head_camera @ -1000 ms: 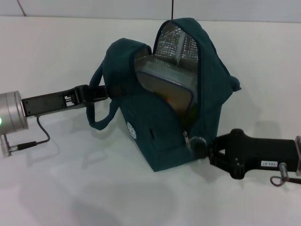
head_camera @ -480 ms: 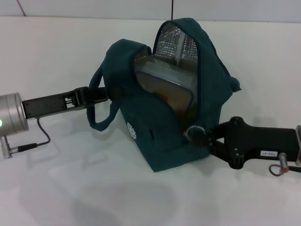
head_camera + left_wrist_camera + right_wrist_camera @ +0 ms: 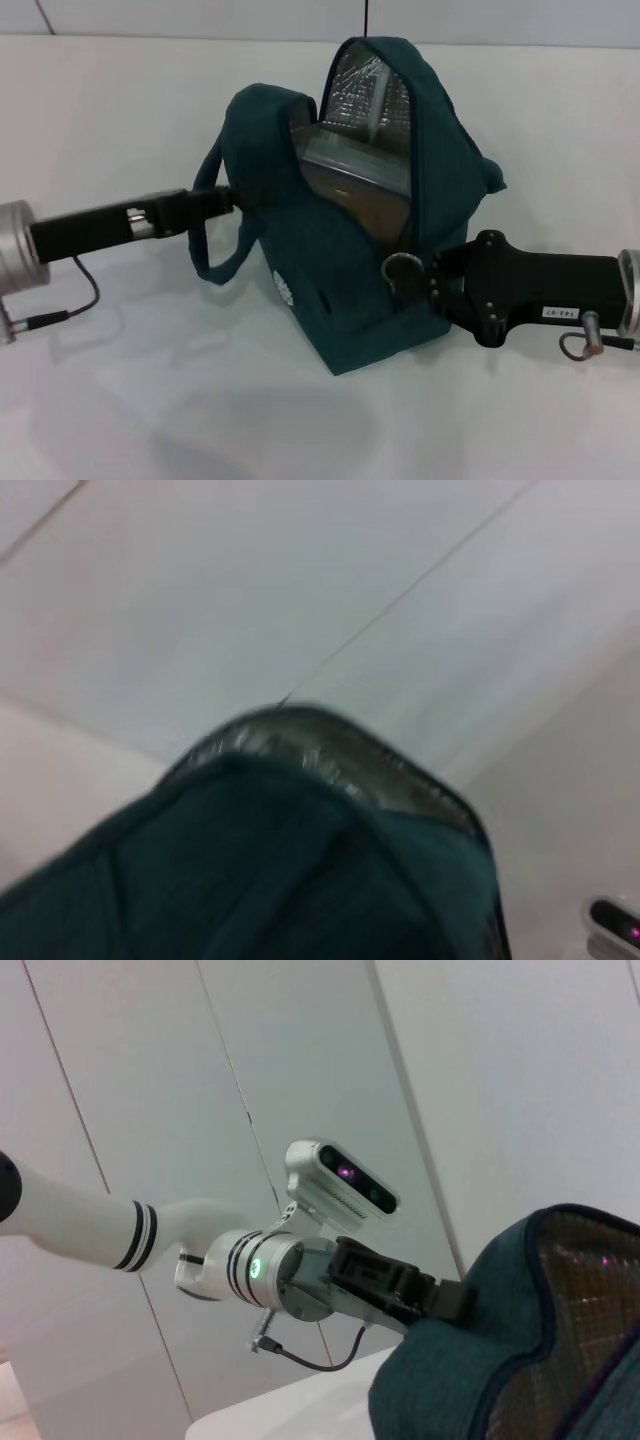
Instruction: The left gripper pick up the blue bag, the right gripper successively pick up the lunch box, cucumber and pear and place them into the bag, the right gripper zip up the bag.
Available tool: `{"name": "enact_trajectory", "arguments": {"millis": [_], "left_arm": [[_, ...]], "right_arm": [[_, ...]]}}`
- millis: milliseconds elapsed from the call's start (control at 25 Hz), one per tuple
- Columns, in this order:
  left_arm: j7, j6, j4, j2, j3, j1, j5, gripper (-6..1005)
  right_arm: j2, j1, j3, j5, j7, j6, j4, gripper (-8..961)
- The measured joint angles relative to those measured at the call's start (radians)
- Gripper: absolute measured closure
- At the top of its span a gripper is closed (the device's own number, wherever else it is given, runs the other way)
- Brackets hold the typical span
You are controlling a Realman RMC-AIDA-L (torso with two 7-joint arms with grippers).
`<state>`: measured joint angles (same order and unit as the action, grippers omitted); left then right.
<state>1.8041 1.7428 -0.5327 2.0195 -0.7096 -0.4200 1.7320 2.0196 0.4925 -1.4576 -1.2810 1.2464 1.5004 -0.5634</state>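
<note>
The bag (image 3: 340, 250) stands on the white table (image 3: 120, 400), near its middle, tilted slightly, with its flap raised and its silver lining (image 3: 360, 95) exposed. The lunch box (image 3: 355, 185) sits inside the opening, leaning on edge; the cucumber and pear cannot be made out. The left gripper (image 3: 222, 199) reaches in from the left at the bag's upper side, beside the strap (image 3: 215, 265), its jaws clenched on the bag fabric. The strap loop hangs below that arm. The right gripper (image 3: 420, 280) is at the lower front corner of the bag, against the zipper track, with the round zip pull (image 3: 400, 268) just at its tip; whether the jaws are closed on the pull cannot be told. The zipper is open along most of its length. The left wrist view shows the bag's top edge (image 3: 330, 810) and lining with the wall behind. The right wrist view shows the left arm (image 3: 300, 1280) meeting the bag (image 3: 480, 1360).
</note>
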Motion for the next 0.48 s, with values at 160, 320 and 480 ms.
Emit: {"name": "enact_trajectory", "arguments": {"millis": [160,320,480], "left_arm": [[-0.116,0.003,0.003,-0.005,0.001,0.033,-0.037,817],[-0.205,0.030,0.005,0.000,-0.001,0.064,-0.040,641],[-0.322,0.071,0.020,0.020,-0.009,0.126,-0.027,599]], "right_arm": [[0.004,0.001,0.000,0.006,-0.003,0.027,-0.001,946],[0.004,0.002,-0.001,0.025,-0.003,0.060,0.003,946],[0.004,0.005,0.000,0.027,0.000,0.070,-0.004,946]]}}
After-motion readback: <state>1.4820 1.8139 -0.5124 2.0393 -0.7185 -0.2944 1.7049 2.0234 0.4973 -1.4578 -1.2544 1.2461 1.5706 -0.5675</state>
